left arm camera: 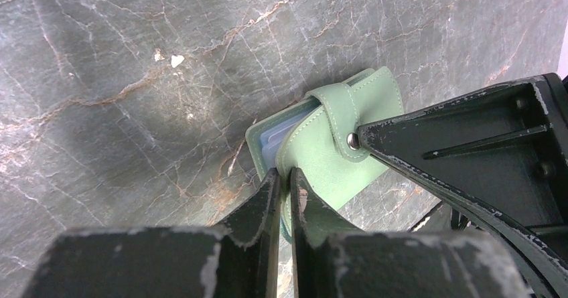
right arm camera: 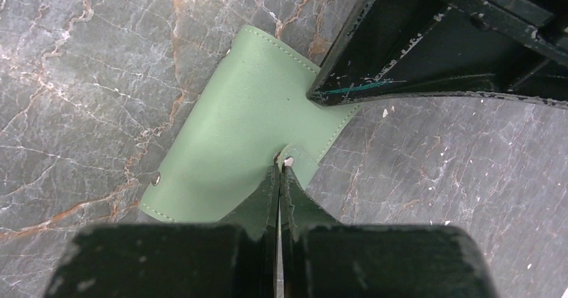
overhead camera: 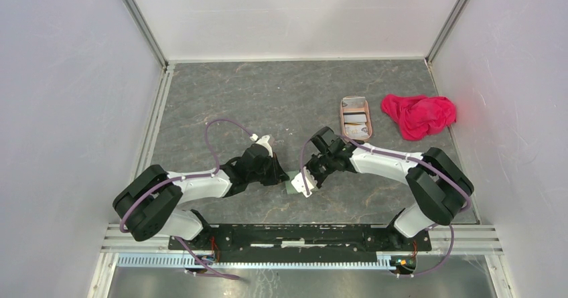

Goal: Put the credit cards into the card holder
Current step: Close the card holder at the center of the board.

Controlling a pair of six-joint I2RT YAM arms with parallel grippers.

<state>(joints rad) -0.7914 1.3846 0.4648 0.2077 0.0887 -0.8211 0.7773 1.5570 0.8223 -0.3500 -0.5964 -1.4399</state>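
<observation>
Both arms meet low over the worktop (overhead camera: pixel 268 97) at the card holder (left arm camera: pixel 328 154), which sits front-centre with its strap still snapped. The left fingers (left arm camera: pixel 264 201) pinch narrowly on its edge, apparently to steady it. The right fingers (right arm camera: pixel 266 194) clamp the snap tab, probably to unfasten it. The credit cards (overhead camera: pixel 355 118) wait in the tray (overhead camera: pixel 341 117), well apart.

This is a robot lab cell. White walls (overhead camera: pixel 67 77) on aluminium rails (overhead camera: pixel 139 22) enclose a stone-look table (overhead camera: pixel 268 97). Two arms (overhead camera: pixel 194 185) are bolted at its edge.
</observation>
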